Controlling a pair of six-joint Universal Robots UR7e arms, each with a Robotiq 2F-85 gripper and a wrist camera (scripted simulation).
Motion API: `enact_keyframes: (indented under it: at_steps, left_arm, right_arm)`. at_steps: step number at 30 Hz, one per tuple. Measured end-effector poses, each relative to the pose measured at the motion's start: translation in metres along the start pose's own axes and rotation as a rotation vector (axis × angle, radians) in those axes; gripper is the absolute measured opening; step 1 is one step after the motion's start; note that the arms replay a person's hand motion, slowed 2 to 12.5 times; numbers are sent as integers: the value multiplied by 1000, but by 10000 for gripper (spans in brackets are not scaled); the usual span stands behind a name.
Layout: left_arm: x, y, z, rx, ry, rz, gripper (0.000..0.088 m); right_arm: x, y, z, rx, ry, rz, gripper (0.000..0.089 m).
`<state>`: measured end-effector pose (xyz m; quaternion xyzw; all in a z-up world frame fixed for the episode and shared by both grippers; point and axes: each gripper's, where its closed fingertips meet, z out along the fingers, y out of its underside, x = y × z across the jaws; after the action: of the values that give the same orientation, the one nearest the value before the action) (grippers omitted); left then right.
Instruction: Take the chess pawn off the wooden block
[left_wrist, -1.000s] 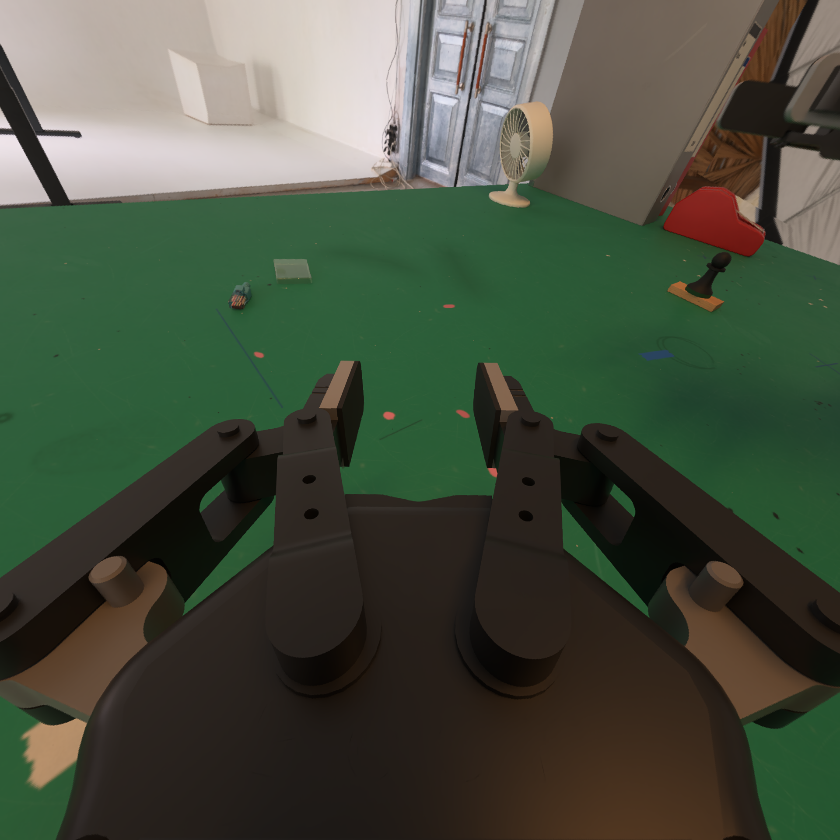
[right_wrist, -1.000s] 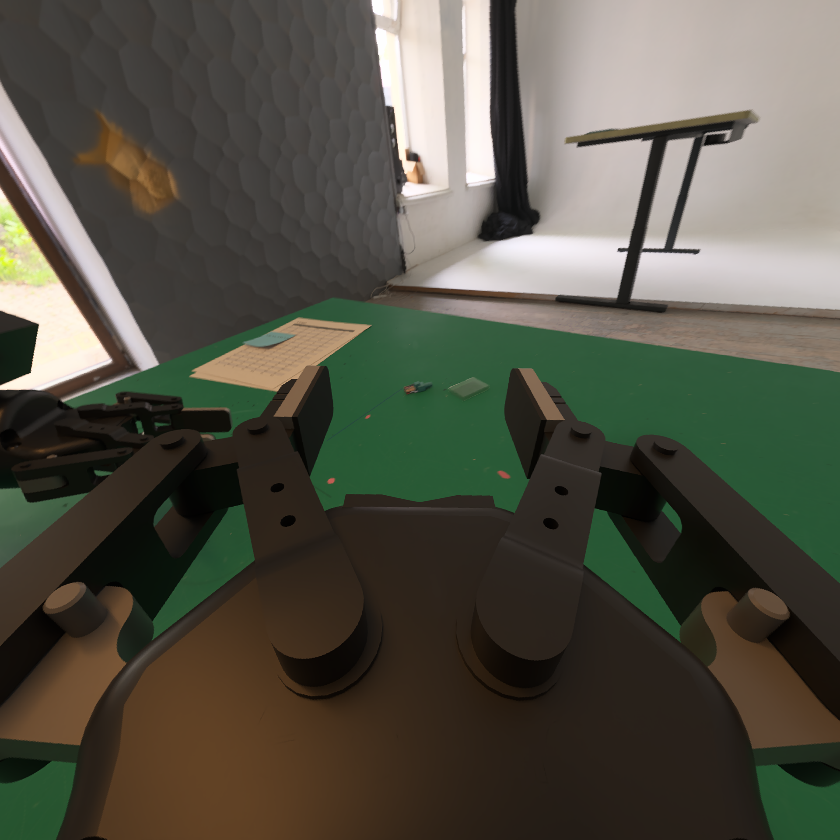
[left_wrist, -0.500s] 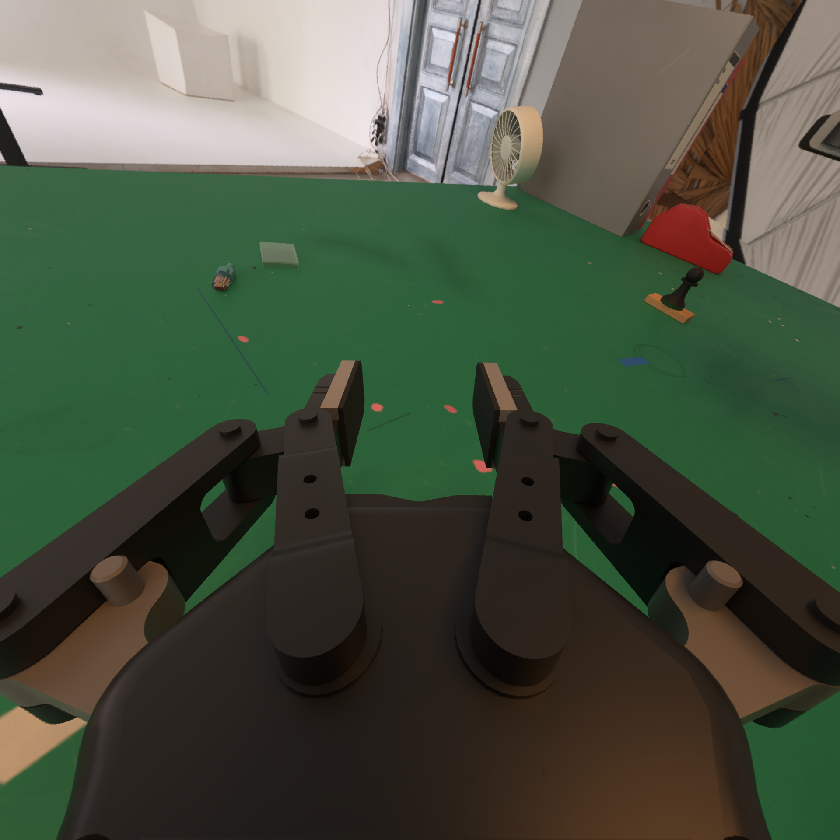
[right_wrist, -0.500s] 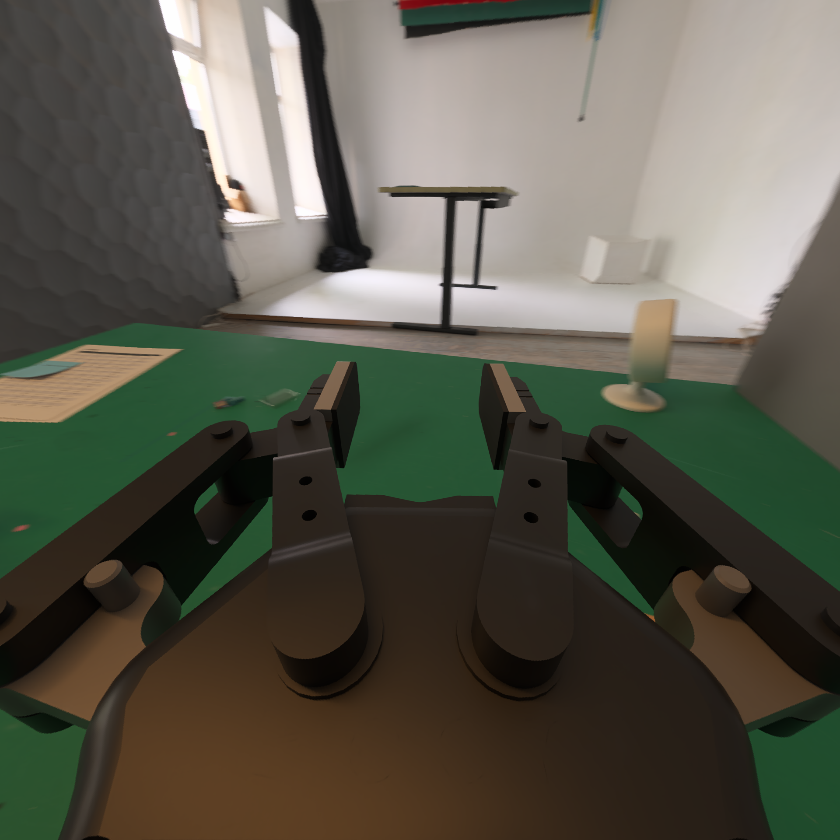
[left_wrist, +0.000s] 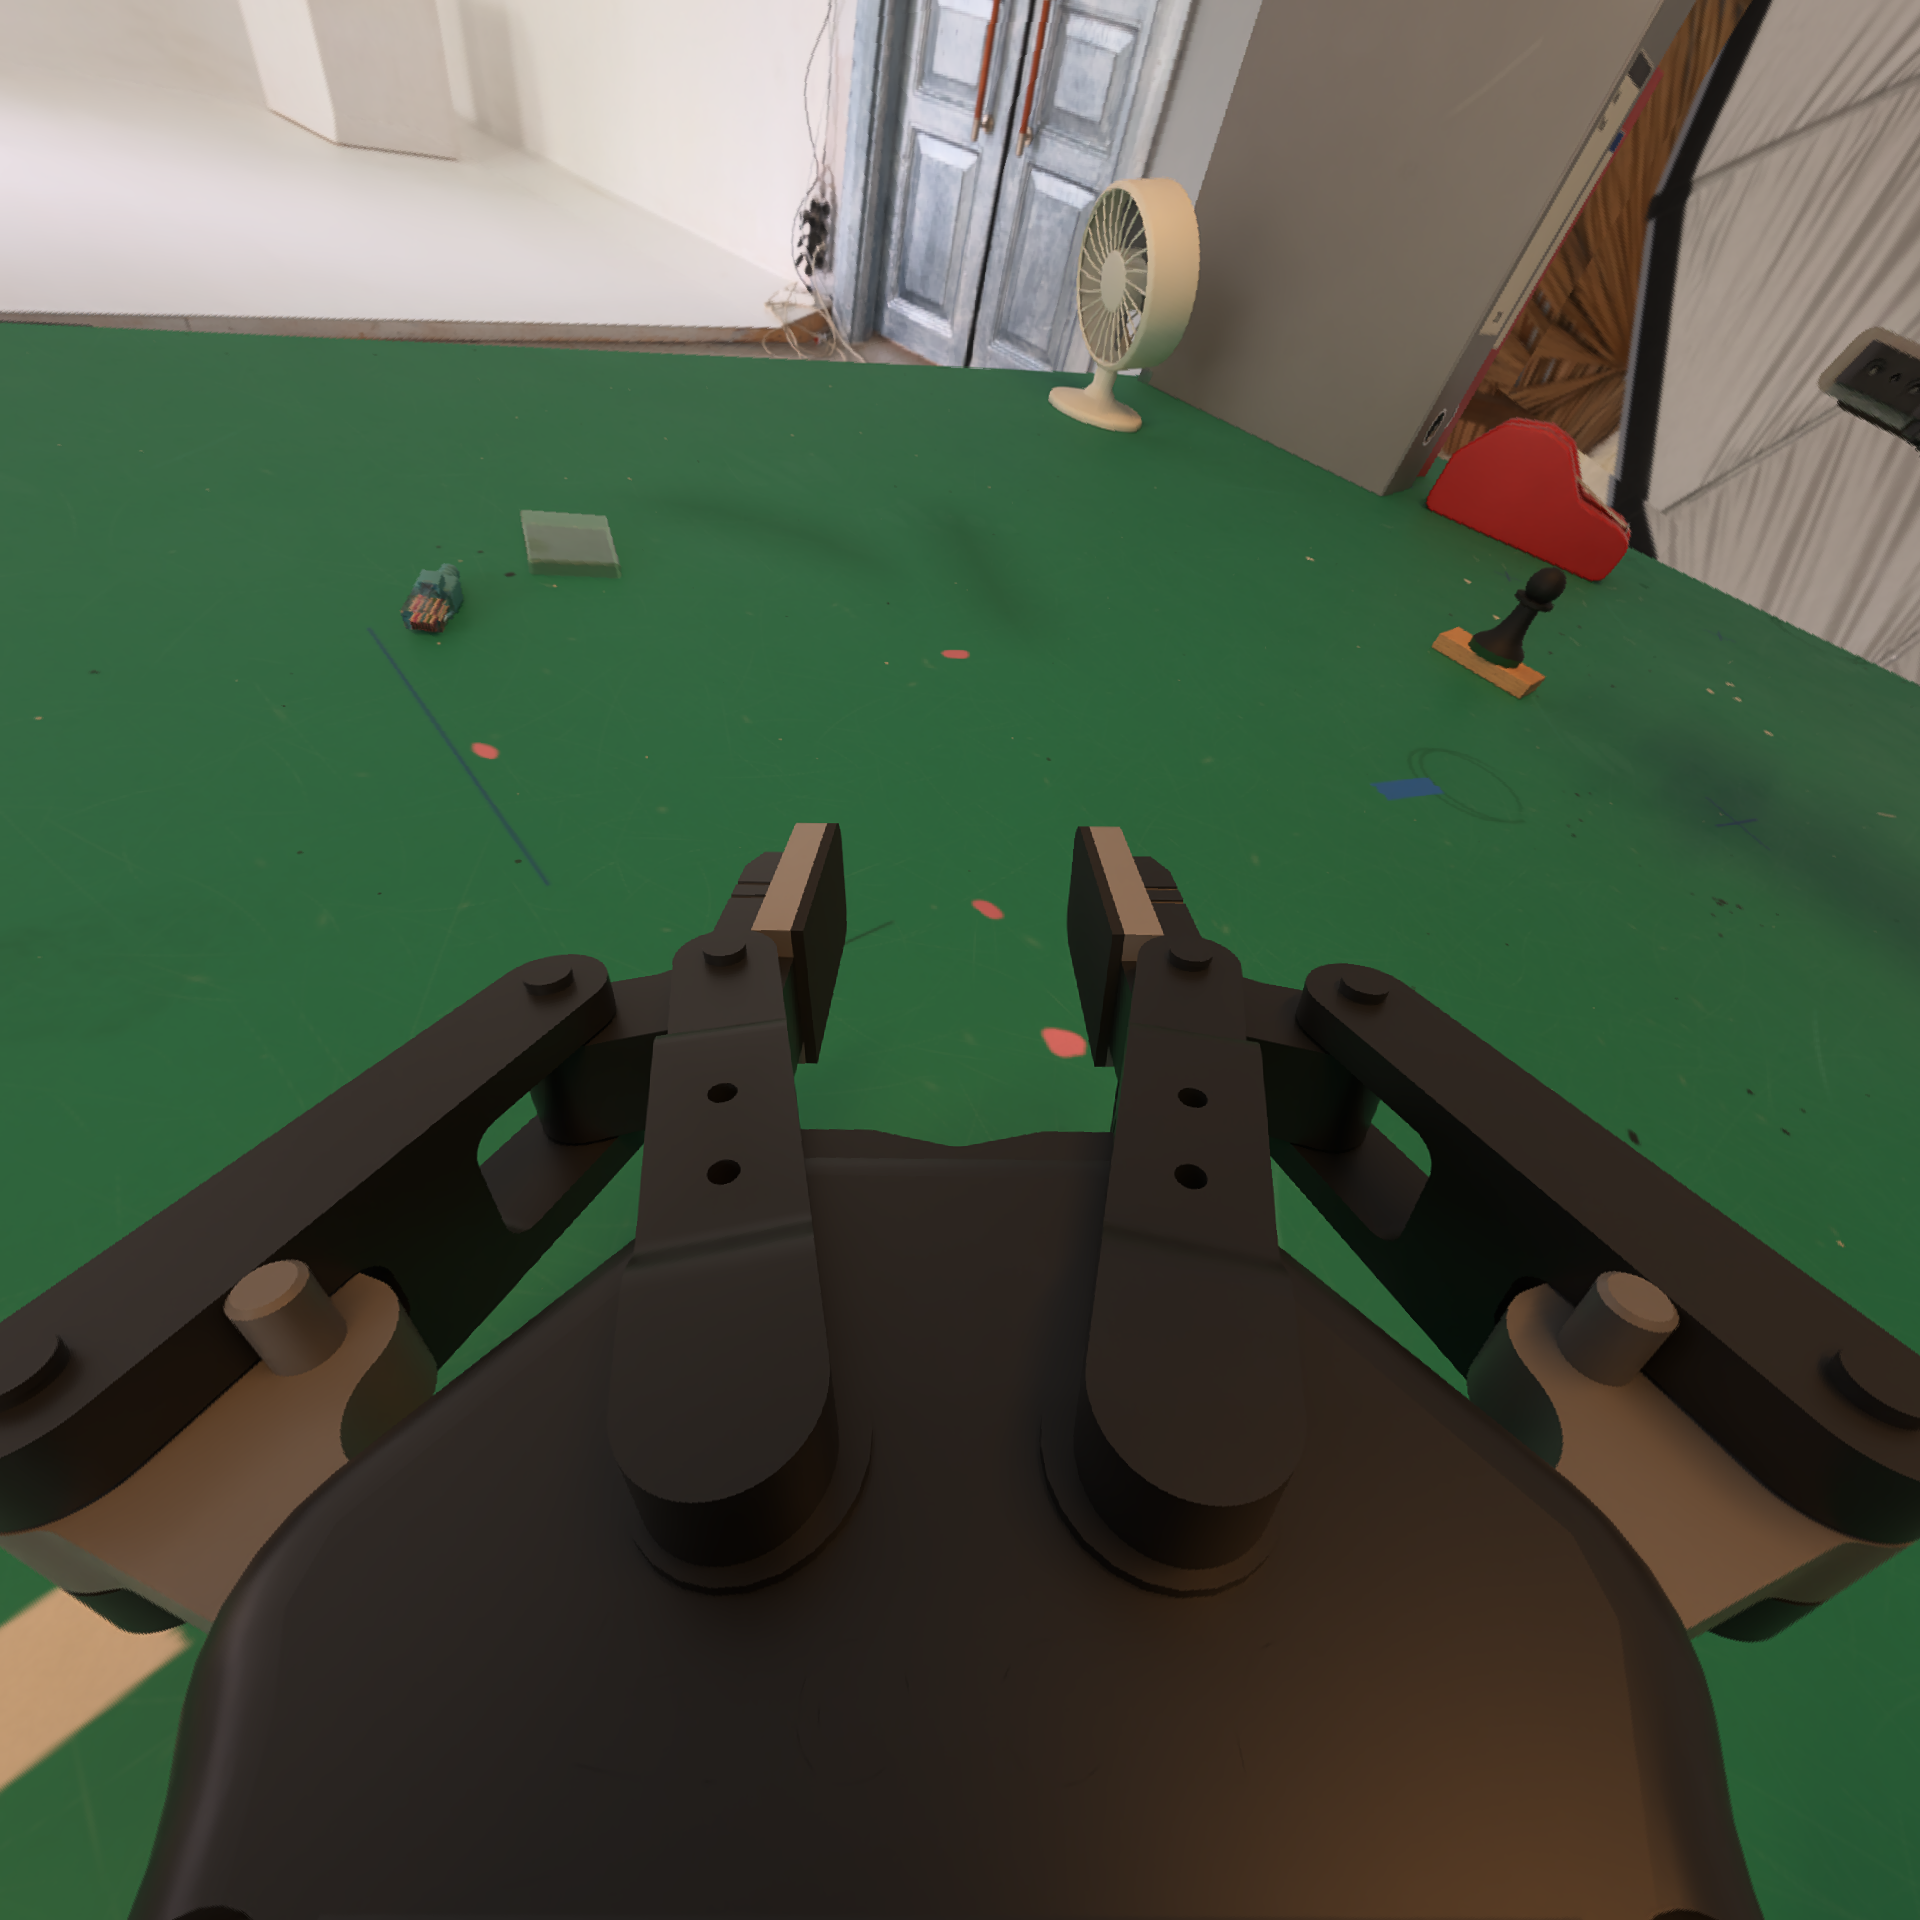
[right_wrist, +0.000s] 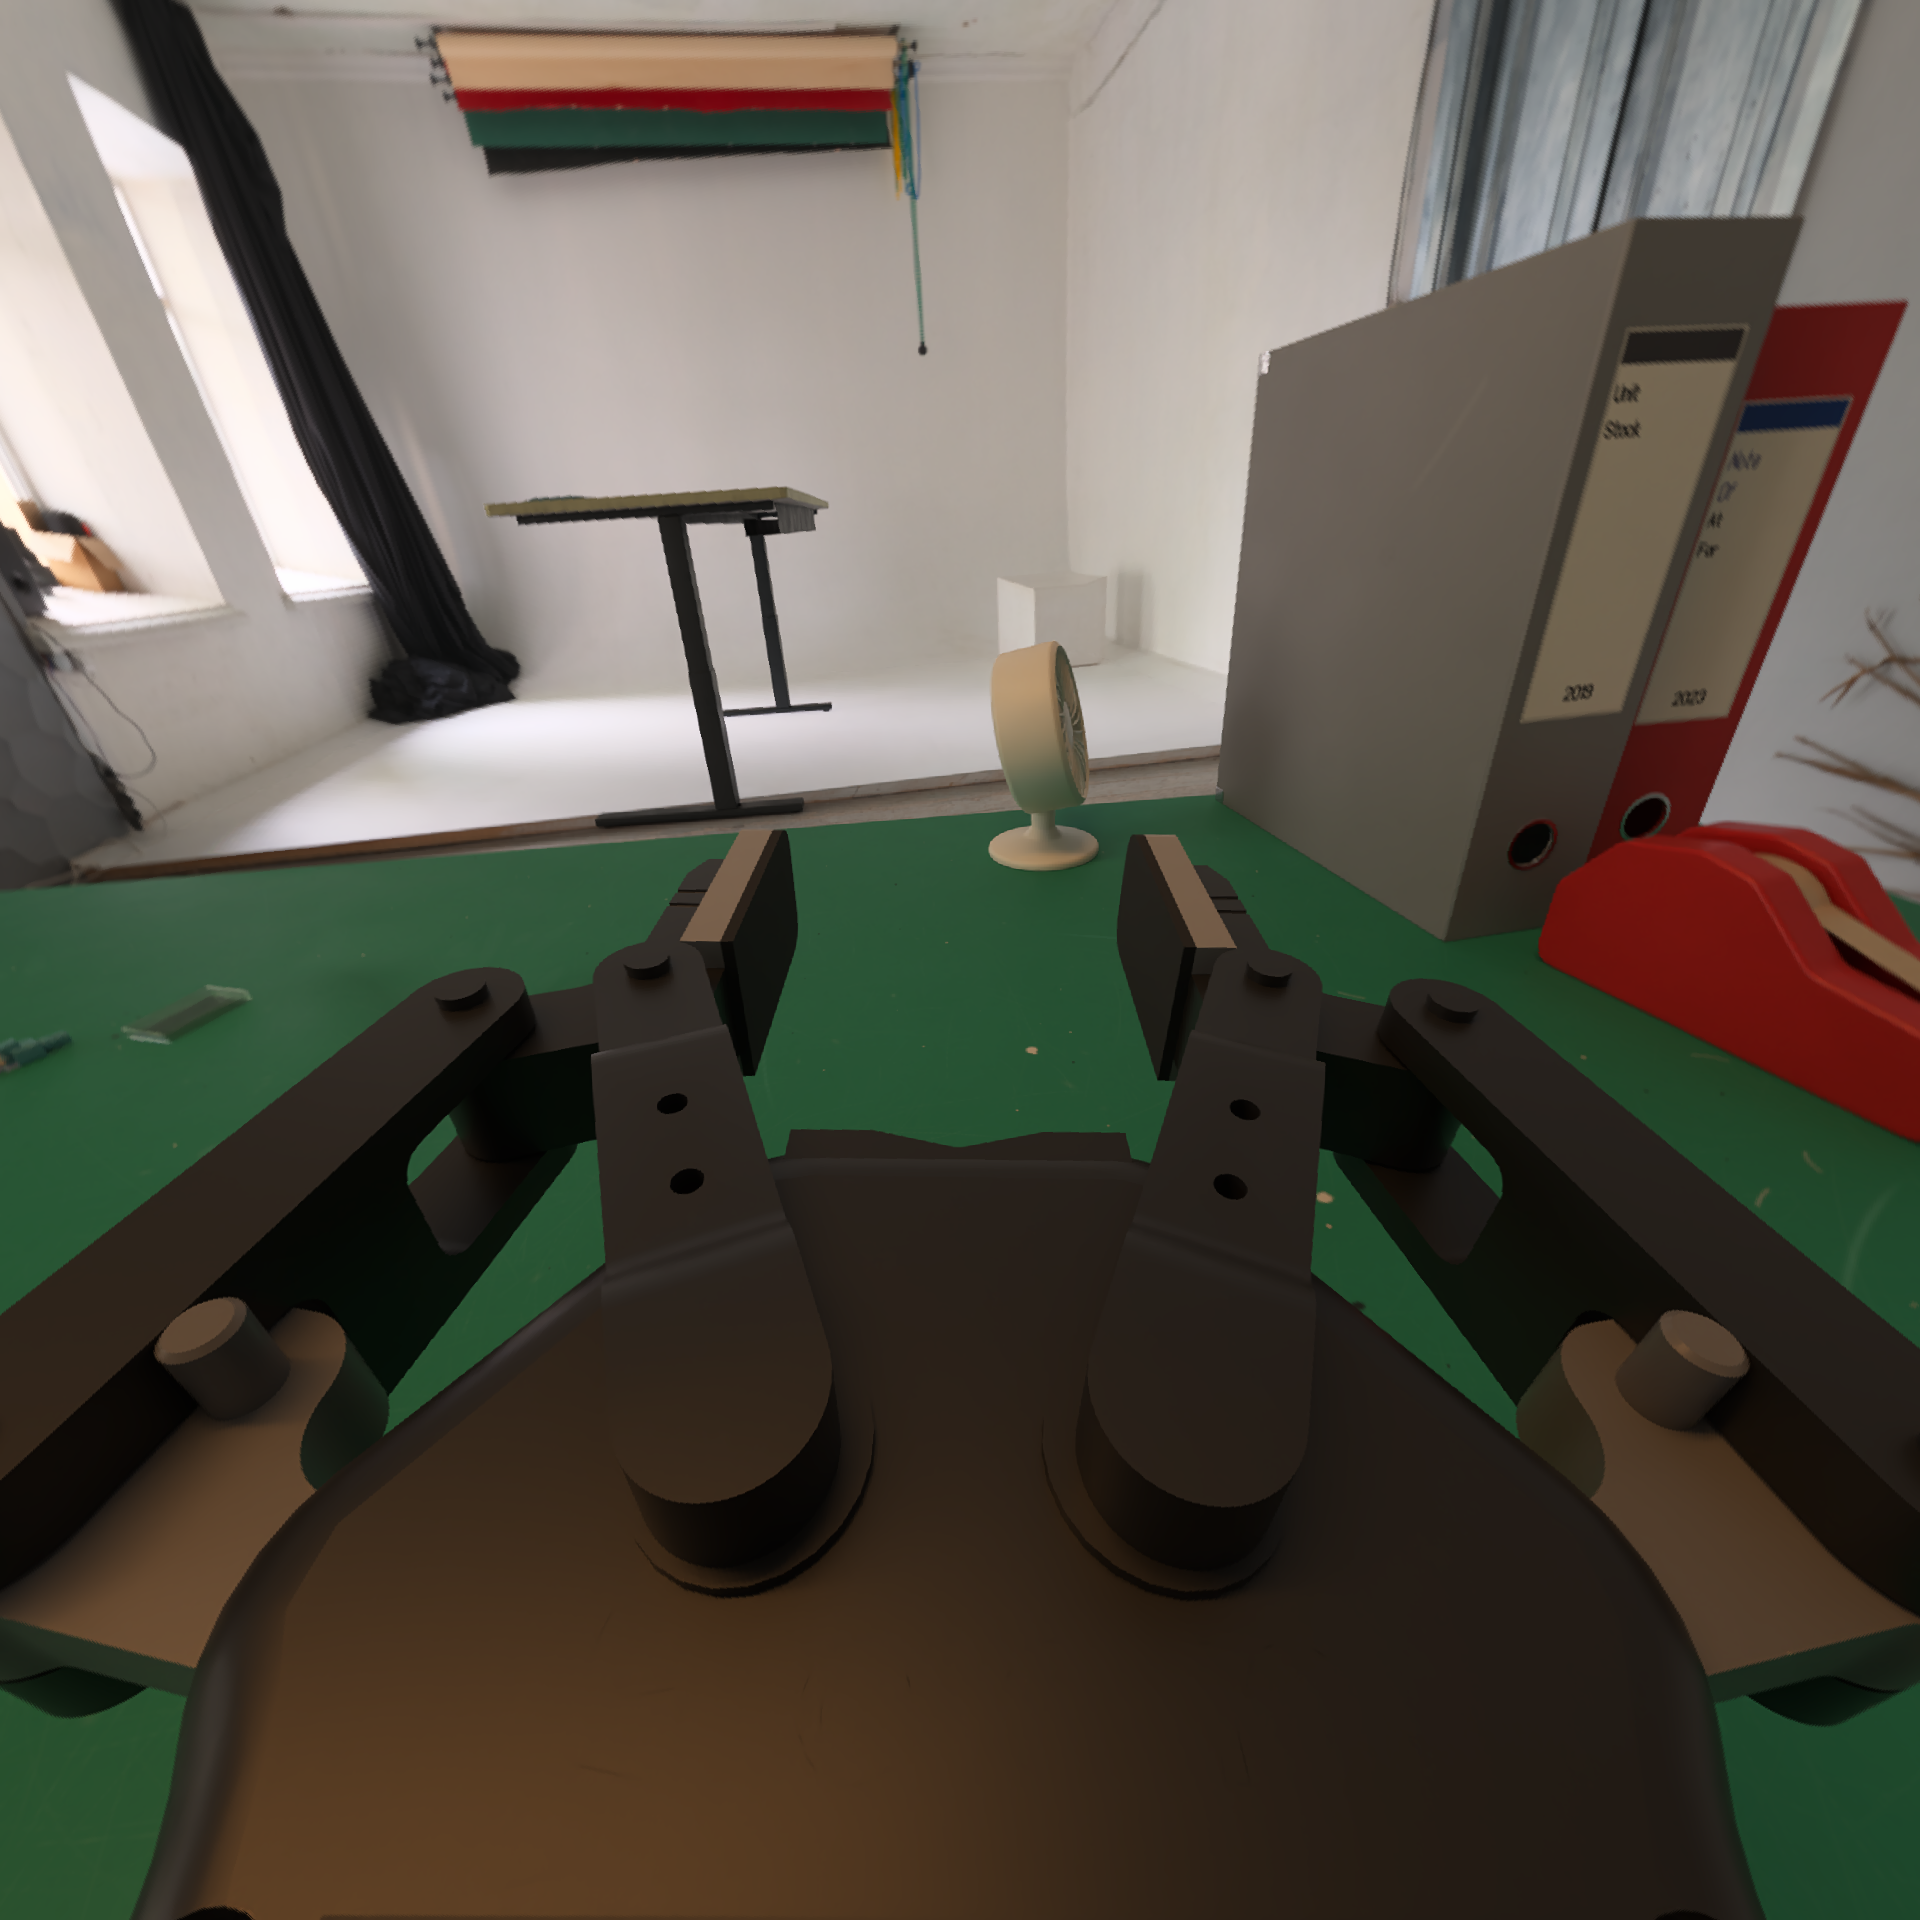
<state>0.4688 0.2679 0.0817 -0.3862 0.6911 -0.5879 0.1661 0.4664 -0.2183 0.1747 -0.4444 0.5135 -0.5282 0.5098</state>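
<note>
A black chess pawn (left_wrist: 1519, 621) stands upright on a flat wooden block (left_wrist: 1488, 660) on the green table, far right in the left wrist view. My left gripper (left_wrist: 956, 914) is open and empty, well short of the pawn and to its left. My right gripper (right_wrist: 956, 935) is open and empty above the table, facing a cream fan (right_wrist: 1042, 753). The pawn and block do not show in the right wrist view.
A red tape dispenser (left_wrist: 1525, 512) (right_wrist: 1745, 956) and a grey binder (left_wrist: 1382, 229) (right_wrist: 1455, 582) beside a red binder (right_wrist: 1766, 561) stand behind the pawn. The fan (left_wrist: 1127, 301) is at the table's far edge. A pale green slab (left_wrist: 568, 541) and a small multicoloured piece (left_wrist: 431, 603) lie far left.
The left wrist view has shifted slightly, so the pawn sits farther left. The right gripper has swung to the right, from the paper sheet toward the fan and binders. Both stay open.
</note>
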Motion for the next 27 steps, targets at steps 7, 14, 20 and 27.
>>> enact_keyframes:
  at_steps: [7,14,20,27]
  left_arm:
    - [2,4,3,-23,8,22,398]
    - [5,9,5,-49,14,48,424]
    - [7,10,5,-51,9,72,432]
    - [11,7,7,-37,13,91,433]
  right_arm:
    - [14,15,2,-29,-12,109,620]
    - [23,39,9,-121,-1,105,692]
    - [25,56,14,-203,10,64,770]
    - [23,72,18,-278,4,27,811]
